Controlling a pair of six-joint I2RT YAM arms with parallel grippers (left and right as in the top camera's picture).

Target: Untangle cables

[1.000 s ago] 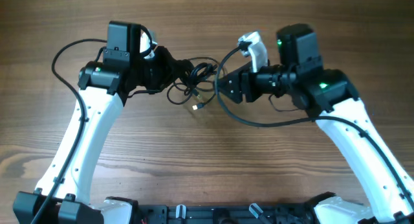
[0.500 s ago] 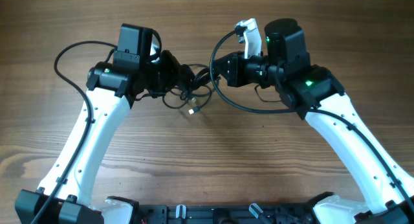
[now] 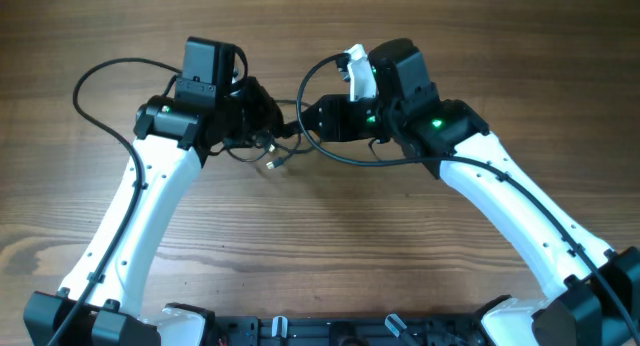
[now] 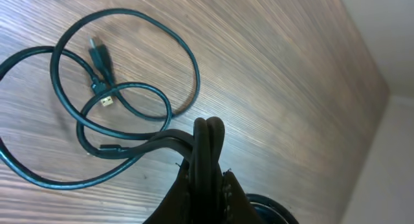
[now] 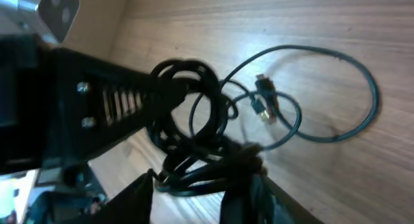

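The cables are thin black cords (image 3: 277,146) bunched between my two grippers, with a small plug end hanging toward the table (image 3: 272,165). My left gripper (image 3: 262,111) is shut on a bundle of cable strands (image 4: 208,136). Loose loops with two plug ends (image 4: 100,59) hang in the air below it. My right gripper (image 3: 304,119) is open, its fingers (image 5: 197,193) on either side of a knotted clump of cable (image 5: 194,130). The left gripper's black fingers (image 5: 110,101) show in the right wrist view, holding the coil from the left.
The table is brown wood (image 3: 330,236). Thicker black arm wires (image 3: 350,158) loop out behind the left arm (image 3: 95,81) and under the right wrist. The arm bases stand at the near edge (image 3: 300,331).
My right gripper has moved left across the table to the cable clump. The cables have drawn into a tighter bunch at the left gripper. The left gripper has come down slightly.
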